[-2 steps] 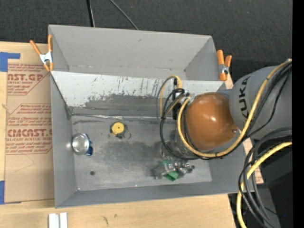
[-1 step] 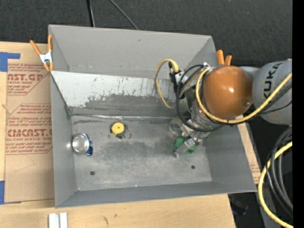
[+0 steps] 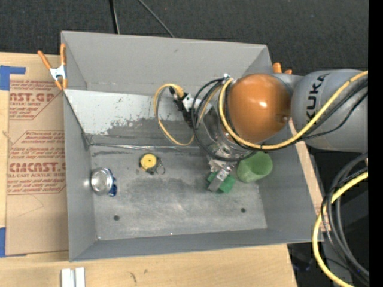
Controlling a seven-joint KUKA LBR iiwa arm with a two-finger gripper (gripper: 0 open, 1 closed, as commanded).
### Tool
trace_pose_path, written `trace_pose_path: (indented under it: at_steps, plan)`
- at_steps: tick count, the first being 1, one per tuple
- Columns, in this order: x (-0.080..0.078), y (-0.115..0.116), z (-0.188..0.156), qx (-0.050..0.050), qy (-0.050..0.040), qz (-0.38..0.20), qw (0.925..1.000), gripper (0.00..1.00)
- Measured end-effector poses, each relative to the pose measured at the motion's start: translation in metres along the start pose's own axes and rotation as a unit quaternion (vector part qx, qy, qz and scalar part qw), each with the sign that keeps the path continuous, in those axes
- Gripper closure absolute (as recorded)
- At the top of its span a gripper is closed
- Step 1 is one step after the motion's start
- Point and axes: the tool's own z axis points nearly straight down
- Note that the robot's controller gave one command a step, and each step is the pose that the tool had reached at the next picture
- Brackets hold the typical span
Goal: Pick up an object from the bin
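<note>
Your claw (image 3: 219, 173) hangs low in the right part of the bin (image 3: 179, 217), below the orange wrist cover (image 3: 257, 105). A small dark green block (image 3: 225, 186) lies on the floor directly under it. You cannot tell whether the claw is wide, narrow or gripping. A pale green cup (image 3: 256, 166) lies just to its right. A yellow disc (image 3: 148, 161) and a silver can (image 3: 102, 181) lie well apart to the left.

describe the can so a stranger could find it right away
Start at the grey bin and go to its floor's left side. The can lies there, left of a small yellow disc; it alone is shiny silver with blue.
</note>
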Motion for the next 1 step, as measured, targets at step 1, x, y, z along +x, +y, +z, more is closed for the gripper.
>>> trace_pose_path:
  at_steps: [1]
  plan:
    - [-0.0174, -0.0069, -0.1584, 0.017, 0.0116, 0.005, 0.9998, 1.00]
